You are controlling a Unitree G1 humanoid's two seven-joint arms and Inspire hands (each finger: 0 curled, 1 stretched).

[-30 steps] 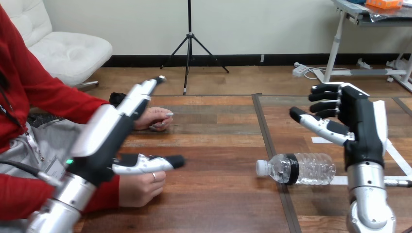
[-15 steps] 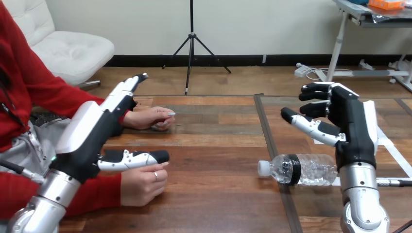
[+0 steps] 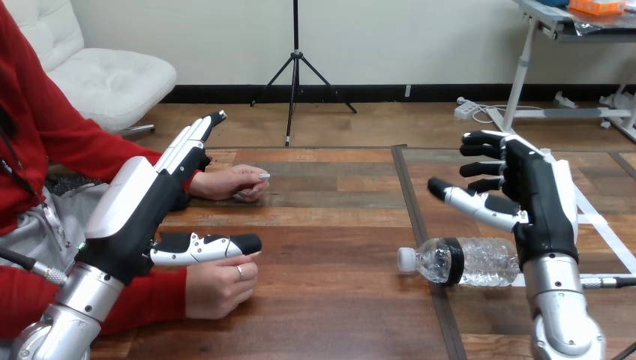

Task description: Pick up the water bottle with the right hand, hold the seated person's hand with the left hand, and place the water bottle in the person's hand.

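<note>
I see a dark brown plank table (image 3: 337, 225) with a strip of white tape (image 3: 609, 241) on it to the right of the clear plastic water bottle (image 3: 469, 261). That bottle lies on its side on the wood, white cap pointing left, with a black band round it. My right hand (image 3: 540, 202) hovers just behind and above the bottle, fingers about half curled, thumb reaching left, holding nothing and apart from the bottle. Well left of the bottle, my left hand (image 3: 142, 202) has its fingers straight. Its thumb (image 3: 206, 246) lies over the person's nearer hand (image 3: 217, 289) (contact I cannot judge). The person's farther hand (image 3: 236, 182) rests on the table beyond.
</note>
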